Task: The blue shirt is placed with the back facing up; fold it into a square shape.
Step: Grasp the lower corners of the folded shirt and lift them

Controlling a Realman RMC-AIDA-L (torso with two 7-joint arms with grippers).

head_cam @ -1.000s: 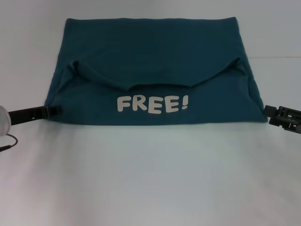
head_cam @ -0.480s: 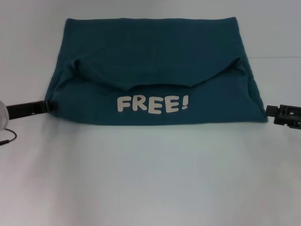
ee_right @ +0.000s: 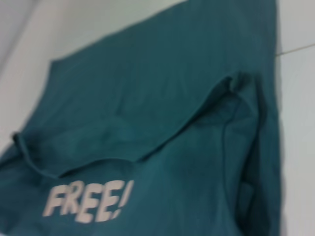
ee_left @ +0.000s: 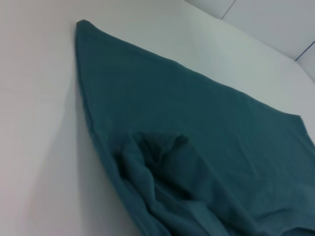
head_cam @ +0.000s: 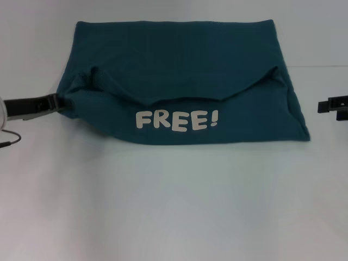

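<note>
While my left gripper (head_cam: pixel 57 101) sits at the shirt's (head_cam: pixel 179 70) left edge, tips right on the cloth, it looks pinched on that edge, fabric bunched up at the contact pt. Can't see my own fingers in the left wrist view, so how tight the jaws are I read only from the head view. My right gripper (head_cam: pixel 324 105) hangs off to the shirt's right side, clear of the cloth w/ a strip of bare table (head_cam: pixel 174 206) between; whether its jaws are parted or closed I can't tell.

Shirt lies in the middle of the white table, towards the far side. Far part is folded over onto the near part, and white "FREE!" lettering (head_cam: pixel 176 120) shows face-up on the near part. Flap's lower edge runs in a shallow curve across the shirt, w/ a small raised fold at each end. Near edge is fairly straight on the right, but slants up toward my left gripper. Left wrist view shows wrinkled, heaped cloth close in, flat shirt beyond. Right wrist view shows lettering and the right-side fold.
</note>
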